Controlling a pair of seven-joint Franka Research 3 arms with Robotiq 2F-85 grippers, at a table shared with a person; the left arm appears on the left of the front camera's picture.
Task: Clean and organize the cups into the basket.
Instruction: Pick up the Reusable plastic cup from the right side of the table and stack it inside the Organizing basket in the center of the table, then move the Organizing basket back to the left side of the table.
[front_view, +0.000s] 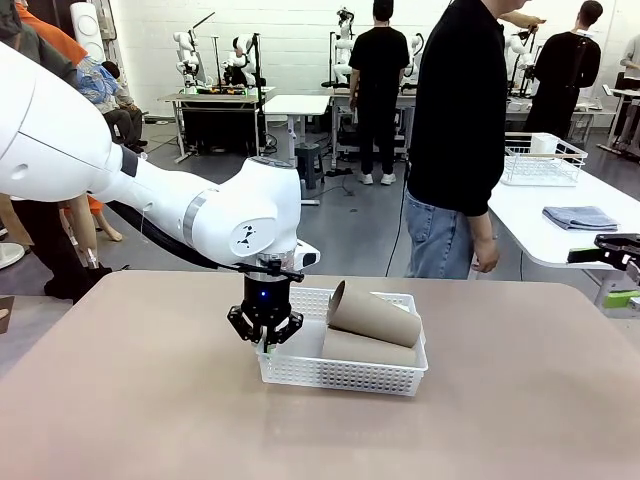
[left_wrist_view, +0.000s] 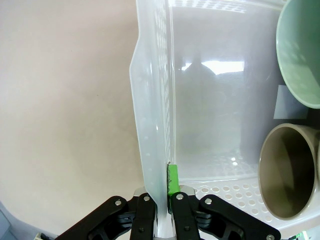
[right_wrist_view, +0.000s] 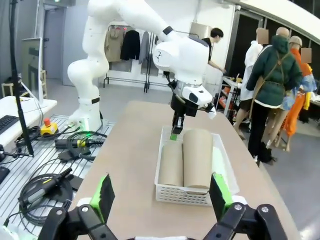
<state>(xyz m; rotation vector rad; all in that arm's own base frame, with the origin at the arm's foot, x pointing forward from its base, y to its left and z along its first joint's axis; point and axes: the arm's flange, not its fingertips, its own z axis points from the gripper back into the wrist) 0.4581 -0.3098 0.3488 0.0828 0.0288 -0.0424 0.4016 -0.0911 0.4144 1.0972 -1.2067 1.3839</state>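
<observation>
- My right end effector (right_wrist_view: 162, 200) sits nearest the lens, jaws spread wide above the bench (front_view: 520, 400).
- I see the white basket (front_view: 345, 375) mid-bench, tan cups (front_view: 375, 315) and a mint cup (left_wrist_view: 302, 50) lying inside.
- My left end effector (front_view: 266, 335) pinches the basket's left wall.

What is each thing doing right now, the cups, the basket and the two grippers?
Left gripper: shut on the basket's side wall.
Right gripper: open, holding nothing.
Basket: upright on the table.
Tan cups: lying in the basket, stacked.
Mint green cup: lying in the basket.
</observation>
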